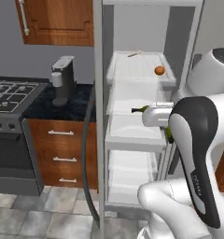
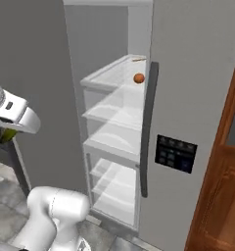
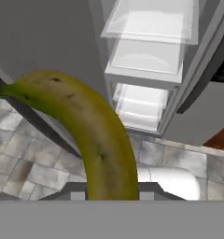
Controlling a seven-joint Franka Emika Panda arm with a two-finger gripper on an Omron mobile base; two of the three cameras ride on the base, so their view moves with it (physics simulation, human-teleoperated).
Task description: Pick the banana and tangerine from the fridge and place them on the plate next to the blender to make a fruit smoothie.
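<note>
Left base view reads, from its left side across, as a stove (image 1: 11,98) and a black-grey coffee machine (image 1: 62,80) on a dark tabletop (image 1: 72,108), then the open fridge (image 1: 101,116) with its white shelves, and last the white arm rising at the right. The fridge serves as the landmark: the tangerine (image 1: 159,70) sits on the upper shelf (image 1: 132,70) inside it, toward the right end, and the banana (image 1: 141,110) is outside it, in front of the middle shelves, its dark tip poking out past the robot's hand. Right base view shows the same orange ball (image 2: 138,78) on that upper shelf, and a sliver of green fruit (image 2: 8,135) under the hand, well left of the fridge opening. Hand view puts the banana (image 3: 93,135) right against the camera, curving up from between the fingers, with the fridge shelves beyond it at upper right; the gripper (image 3: 109,193) is pinched on its lower end. The step in hand appears to be carrying the first fruit away from the fridge. Neither the plate nor the blender can be seen, so the next move likely calls for turning or driving the base to find them, keeping the grip firm on the way, setting the banana on the plate, then returning for the tangerine.
</note>
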